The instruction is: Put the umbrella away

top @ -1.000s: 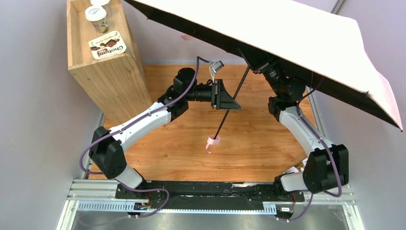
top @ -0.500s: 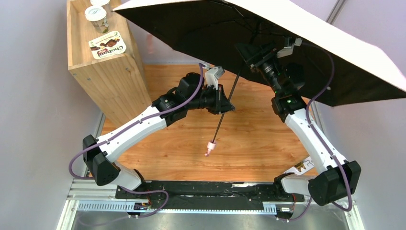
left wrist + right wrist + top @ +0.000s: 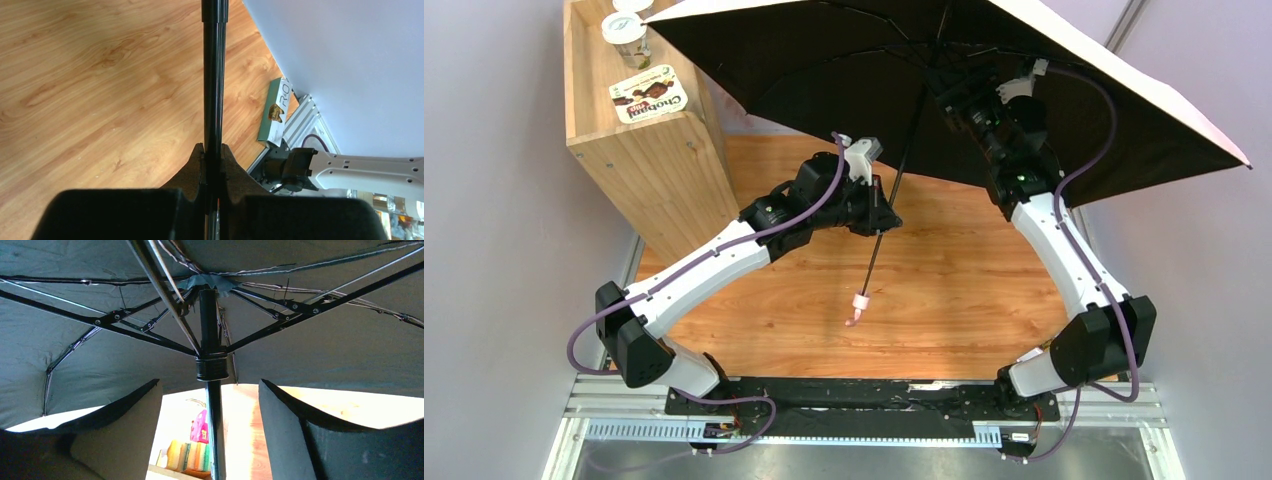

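Tilted further over now, the open umbrella [image 3: 824, 70] is hanging over the surface [image 3: 944, 300], left fingers [image 3: 197, 165] pinching its shaft [image 3: 214, 75] steady while spread right fingers [image 3: 125, 430] are flanking the runner [image 3: 212, 365], likely to collapse it.

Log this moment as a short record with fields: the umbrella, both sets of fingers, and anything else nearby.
umbrella: open, canopy tilted above the table
shaft: slants down toward the arm bases, pink strap at its lower end
left fingers: shut on the shaft
right fingers: open, one on each side of the shaft below the runner, not touching it
shelf: wooden, far left, cup on top
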### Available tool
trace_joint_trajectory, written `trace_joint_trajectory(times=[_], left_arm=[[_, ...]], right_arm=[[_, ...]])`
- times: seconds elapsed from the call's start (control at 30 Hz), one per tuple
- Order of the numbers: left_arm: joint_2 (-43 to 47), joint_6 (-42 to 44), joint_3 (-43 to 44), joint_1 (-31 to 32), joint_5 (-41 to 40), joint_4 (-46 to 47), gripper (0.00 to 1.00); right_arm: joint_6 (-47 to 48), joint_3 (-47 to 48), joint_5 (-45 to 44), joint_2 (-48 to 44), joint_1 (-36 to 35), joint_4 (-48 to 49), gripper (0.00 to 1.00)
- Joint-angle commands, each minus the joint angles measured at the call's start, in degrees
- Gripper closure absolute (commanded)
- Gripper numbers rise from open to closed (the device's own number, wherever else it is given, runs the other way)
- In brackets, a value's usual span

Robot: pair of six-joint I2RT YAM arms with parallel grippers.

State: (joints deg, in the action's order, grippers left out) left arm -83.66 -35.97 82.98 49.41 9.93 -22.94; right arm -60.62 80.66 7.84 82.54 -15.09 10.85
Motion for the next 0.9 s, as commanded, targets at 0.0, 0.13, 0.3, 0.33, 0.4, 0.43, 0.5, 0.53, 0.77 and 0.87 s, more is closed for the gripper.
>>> trace_joint_trajectory(times=[0.0, 0.13, 0.3, 0.33, 0.4, 0.43, 0.5, 0.53, 0.77, 0.87], left_arm=[[2.7, 1.2, 2.1, 0.2, 1.5, 4.5, 1.00], [2.9, 1.0, 1.7, 0.2, 2.1, 4.8, 1.00], [2.2, -0.3, 1.0, 0.3, 3.7, 5.7, 1.00], [1.9, -0.7, 1.0, 0.3, 4.2, 5.7, 1.00], [1.7, -0.9, 1.0, 0.3, 4.4, 6.0, 1.00], [1.8, -1.0, 0.9, 0.3, 4.4, 6.1, 1.00], [1.8, -1.1, 0.8, 0.4, 4.4, 6.2, 1.00], [1.7, -1.1, 0.7, 0.4, 4.6, 6.2, 1.00], [1.9, 0.0, 0.1, 0.3, 2.5, 5.1, 1.00], [2.3, 0.6, -0.1, 0.3, 0.9, 4.5, 1.00]], right_arm=[[0.2, 3.9, 0.8, 0.7, 0.0, 0.4, 0.29], [-0.6, 0.6, 0.0, 1.1, 0.0, 6.8, 0.30], [-1.3, 4.2, 0.6, 5.4, -0.5, 10.5, 0.32], [-1.6, 4.8, -0.5, 6.2, -0.4, 10.4, 0.33], [-1.9, 5.6, -2.2, 7.1, -0.5, 10.2, 0.37], [-2.1, 6.0, -3.1, 7.6, -0.5, 10.2, 0.38], [-2.7, 6.7, -3.5, 8.9, -0.5, 11.0, 0.41], [-2.7, 6.7, -4.0, 9.0, -0.5, 11.9, 0.45], [-1.5, 6.3, -7.8, 7.3, 0.2, 8.5, 1.00], [0.8, 8.5, -2.9, 6.6, 0.9, 3.5, 1.00]])
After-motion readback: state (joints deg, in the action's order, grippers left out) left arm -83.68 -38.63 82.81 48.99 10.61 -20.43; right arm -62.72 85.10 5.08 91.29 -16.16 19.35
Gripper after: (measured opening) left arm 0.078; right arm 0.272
